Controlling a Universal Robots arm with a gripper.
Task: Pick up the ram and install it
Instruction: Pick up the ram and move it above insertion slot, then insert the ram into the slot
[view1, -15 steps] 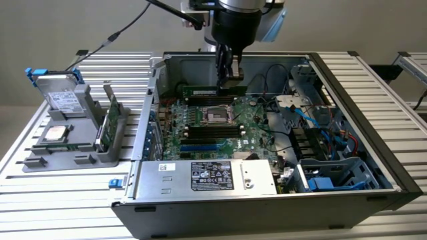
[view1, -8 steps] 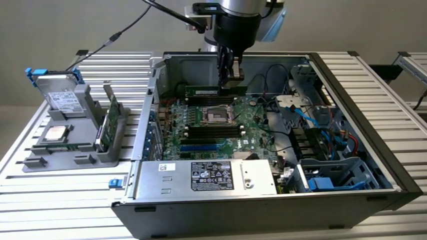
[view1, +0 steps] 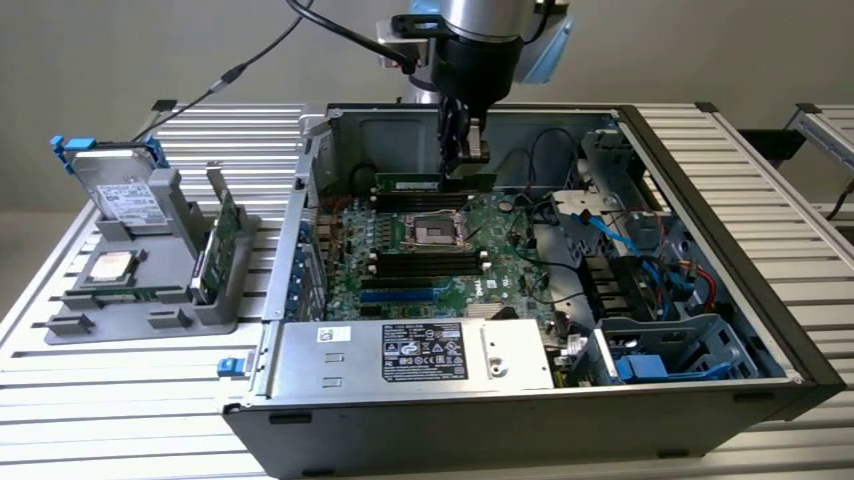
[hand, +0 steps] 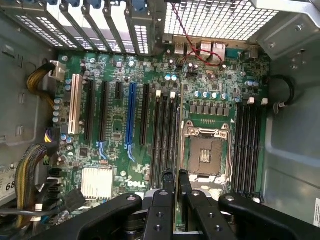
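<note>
The ram (view1: 427, 183) is a long thin green stick held level, well above the motherboard (view1: 501, 262) inside the open computer case (view1: 747, 300). My gripper (view1: 465, 158) comes down from above and is shut on the ram's upper edge, right of its middle. The stick hangs over the black memory slots (view1: 416, 201) in front of the processor socket (view1: 438, 232). In the wrist view the ram (hand: 176, 145) shows edge-on as a thin line between my two fingers (hand: 167, 184), running along the black slots (hand: 165, 135) beside the socket (hand: 207, 152). My gripper (hand: 175, 175) grips it there.
A grey holder (view1: 134, 310) on the exterior view's left carries a hard drive (view1: 127, 195), a silver processor chip (view1: 110, 266) and a green expansion card (view1: 224, 235). The power supply (view1: 414, 355) closes the case's near side. Blue and black cables (view1: 607, 225) lie at the right.
</note>
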